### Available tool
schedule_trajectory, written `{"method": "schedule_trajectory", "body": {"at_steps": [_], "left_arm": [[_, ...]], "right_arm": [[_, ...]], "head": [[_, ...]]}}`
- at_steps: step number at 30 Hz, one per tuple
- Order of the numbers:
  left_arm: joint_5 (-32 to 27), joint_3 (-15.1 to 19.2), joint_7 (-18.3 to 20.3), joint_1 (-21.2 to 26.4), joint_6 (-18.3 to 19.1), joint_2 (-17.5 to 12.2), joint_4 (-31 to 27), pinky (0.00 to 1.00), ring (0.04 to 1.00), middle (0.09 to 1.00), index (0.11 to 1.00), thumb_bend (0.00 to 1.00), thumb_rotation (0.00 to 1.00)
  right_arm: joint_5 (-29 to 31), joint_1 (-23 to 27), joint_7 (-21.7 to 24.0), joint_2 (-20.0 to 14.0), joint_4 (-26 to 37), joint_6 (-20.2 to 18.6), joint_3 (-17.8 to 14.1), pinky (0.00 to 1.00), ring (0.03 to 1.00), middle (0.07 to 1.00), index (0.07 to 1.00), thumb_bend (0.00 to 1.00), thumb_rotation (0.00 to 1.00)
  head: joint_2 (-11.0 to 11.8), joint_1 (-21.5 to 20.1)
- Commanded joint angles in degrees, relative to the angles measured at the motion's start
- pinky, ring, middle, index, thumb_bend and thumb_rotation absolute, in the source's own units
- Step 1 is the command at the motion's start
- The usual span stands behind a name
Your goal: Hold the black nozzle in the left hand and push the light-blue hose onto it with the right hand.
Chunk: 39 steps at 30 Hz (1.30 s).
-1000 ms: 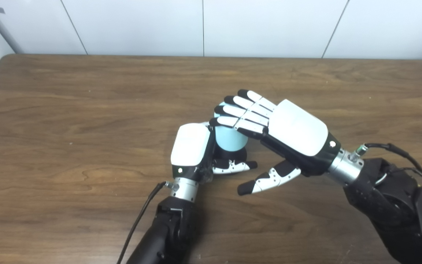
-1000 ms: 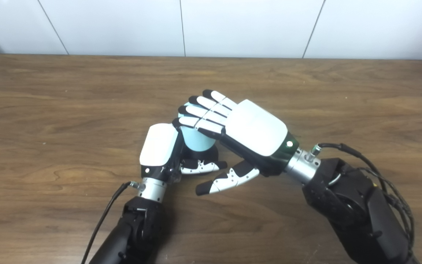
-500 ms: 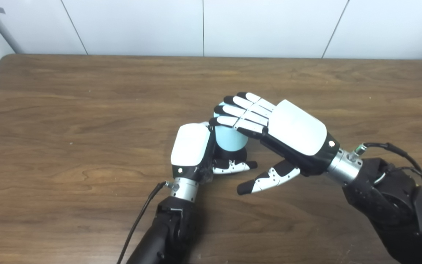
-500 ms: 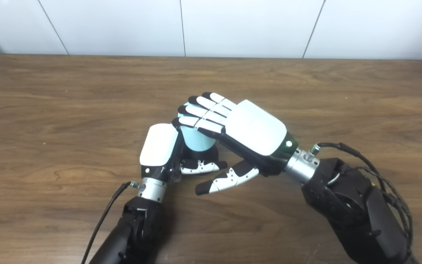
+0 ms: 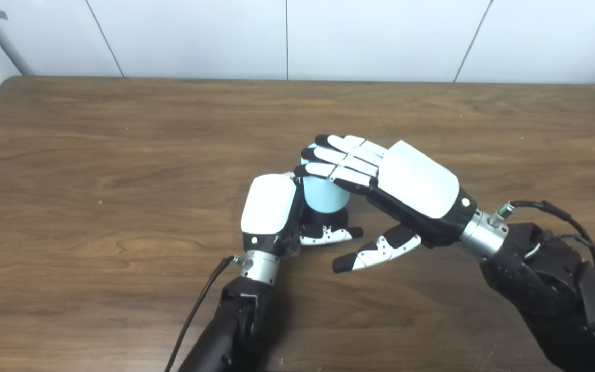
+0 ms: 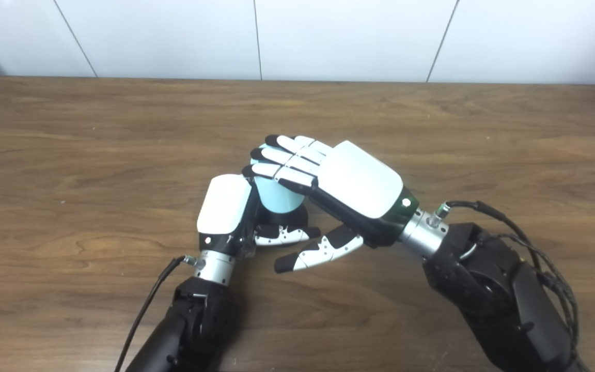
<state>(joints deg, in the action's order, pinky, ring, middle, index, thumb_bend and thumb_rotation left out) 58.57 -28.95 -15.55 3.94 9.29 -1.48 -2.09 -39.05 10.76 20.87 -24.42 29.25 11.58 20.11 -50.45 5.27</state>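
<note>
I note the left hand [image 5: 269, 204] near the middle of the desk [image 5: 96, 155], standing edge-up, its white back toward the left edge. Its fingers are wrapped round the black nozzle [image 5: 323, 217], of which only a dark band shows below the hose; the thumb lies across the front of that band. I record this hand as clamped on the nozzle.

The light-blue hose [image 5: 324, 194] stands as a short upright cylinder seated on top of the nozzle, directly beside the left palm and touching it. How far it is seated I cannot tell, as the joint shows only as a line.

The right hand [image 5: 406, 188] comes in from the near right corner, palm down and tilted. Its fingers [image 5: 336, 160] are extended, held close together, and lie flat over the top of the hose. Its thumb [image 5: 375, 250] hangs apart below, pointing mostly toward the left edge and touching nothing that I can see. The hand is spread and grips nothing; it bears on the hose only with the underside of the fingers.

A black cable [image 5: 199, 305] runs from the left wrist to the near edge. Cables [image 5: 561, 217] also loop off the right wrist.
</note>
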Motion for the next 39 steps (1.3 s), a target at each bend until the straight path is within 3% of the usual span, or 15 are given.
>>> {"method": "schedule_trajectory", "body": {"at_steps": [1, 18, 34, 38, 39], "left_arm": [[2.0, -1.2, 0.9, -0.8, 1.0, 0.4, 1.7, 0.44, 0.510, 0.507, 0.472, 0.52, 0.00], [1.3, -0.9, 1.0, -1.2, 0.7, 0.2, 1.1, 0.42, 0.496, 0.469, 0.493, 0.53, 0.00], [1.1, -1.1, 1.0, -1.0, 0.6, 0.2, 1.4, 0.44, 0.510, 0.487, 0.486, 0.52, 0.00], [0.9, -1.0, 0.6, -1.1, 0.5, 0.3, 1.6, 0.44, 0.512, 0.496, 0.482, 0.52, 0.00], [1.1, -1.1, 0.6, -1.1, 0.7, 0.4, 1.6, 0.42, 0.487, 0.459, 0.493, 0.52, 0.00]], "right_arm": [[-1.4, -3.3, 5.9, -3.0, -3.9, -0.6, 2.2, 0.91, 0.900, 0.880, 0.843, 0.54, 0.87], [-1.7, -5.2, 4.4, -4.0, -3.5, -1.0, 2.0, 0.92, 0.915, 0.892, 0.850, 0.52, 0.87], [-2.0, -4.8, 3.3, -3.5, -3.2, -1.0, 2.6, 0.94, 0.921, 0.887, 0.851, 0.53, 0.87], [-1.1, -3.4, 4.2, -2.9, -0.9, -2.5, 2.1, 0.95, 0.932, 0.898, 0.858, 0.53, 0.91], [-0.9, -2.8, 4.5, -2.8, -0.1, -2.8, 2.0, 0.98, 0.941, 0.908, 0.863, 0.53, 0.93]], "head": [[-0.1, 0.0], [-0.5, -0.4], [-0.4, -0.3], [-0.3, -0.6], [-0.4, -0.6]]}}
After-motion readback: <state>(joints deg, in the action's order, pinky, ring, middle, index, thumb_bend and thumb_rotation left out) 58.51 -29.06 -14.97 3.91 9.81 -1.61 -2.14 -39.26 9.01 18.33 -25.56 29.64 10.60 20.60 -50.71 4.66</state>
